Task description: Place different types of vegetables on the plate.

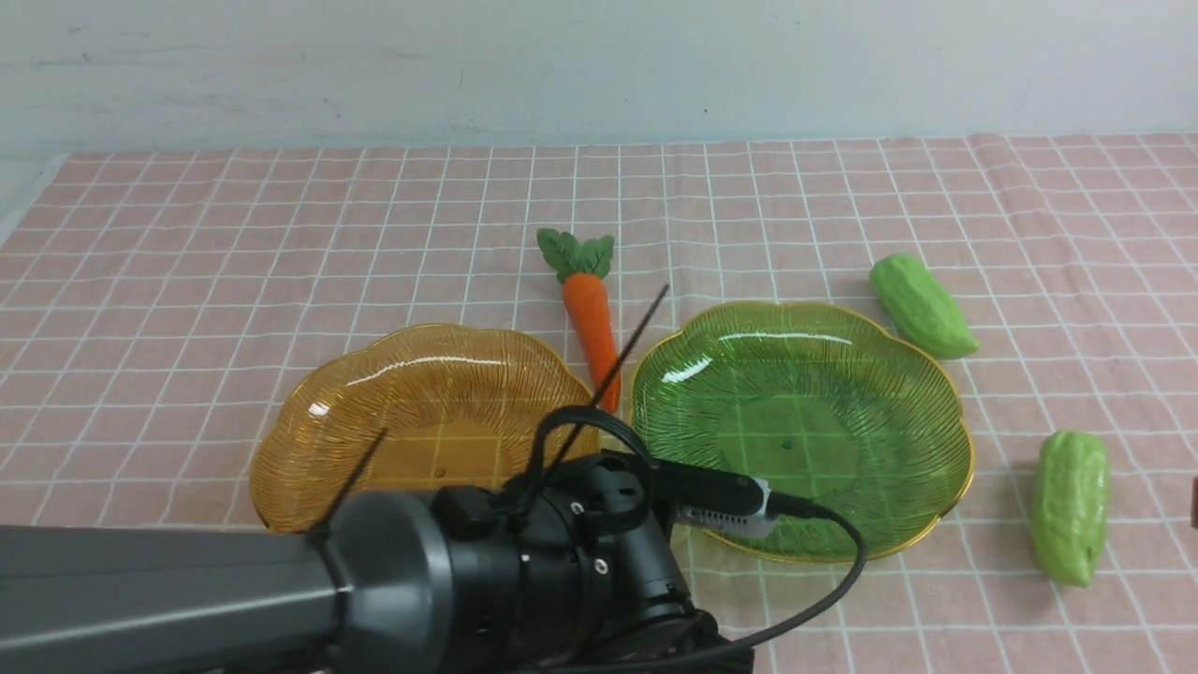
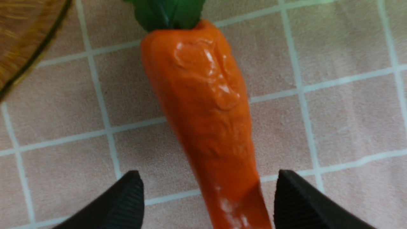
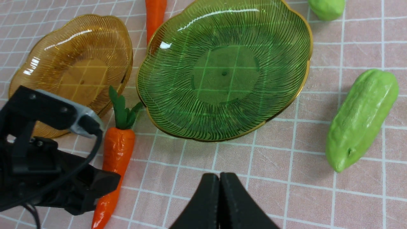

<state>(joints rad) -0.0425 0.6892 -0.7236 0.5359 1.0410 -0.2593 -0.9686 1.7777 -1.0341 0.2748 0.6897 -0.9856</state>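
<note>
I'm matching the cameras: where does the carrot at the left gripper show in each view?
Front view: hidden behind the left arm.
Left wrist view: carrot fills the centre, tip inside the open left gripper.
Right wrist view: carrot beside the amber plate, tip at that gripper.
Shared landmark: the amber plate.

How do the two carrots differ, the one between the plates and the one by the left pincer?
The far carrot lies between the amber plate and the green plate; the near carrot lies on the robot's side of them. The open left pincer straddles the near carrot's thin end; nothing is at the far carrot. Both are orange with green tops pointing away from the robot, lying on the cloth, off the plates.
</note>
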